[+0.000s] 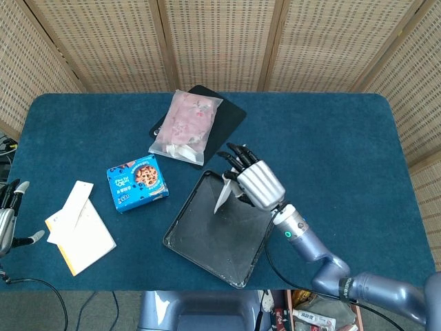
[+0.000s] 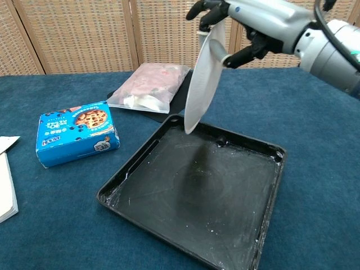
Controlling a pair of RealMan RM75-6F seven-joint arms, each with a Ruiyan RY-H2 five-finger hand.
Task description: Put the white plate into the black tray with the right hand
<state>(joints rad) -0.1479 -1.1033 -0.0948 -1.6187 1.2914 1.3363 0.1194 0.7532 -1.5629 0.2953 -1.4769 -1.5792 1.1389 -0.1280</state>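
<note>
My right hand [image 1: 256, 182] [image 2: 247, 25] grips the white plate [image 2: 201, 77] [image 1: 223, 194] by its upper rim. The plate hangs almost on edge, tilted steeply, with its lower rim just above the far left part of the black tray [image 1: 196, 240] [image 2: 225, 225]. The tray lies at the front middle of the blue table and nothing lies in it. My left hand [image 1: 8, 221] rests at the table's left edge with fingers apart, holding nothing.
A blue snack box [image 1: 137, 182] [image 2: 76, 133] lies left of the tray. A pink bag [image 1: 187, 125] [image 2: 151, 84] rests on a black mat [image 1: 231, 117] behind it. White and yellow paper pads [image 1: 78, 229] lie at the front left.
</note>
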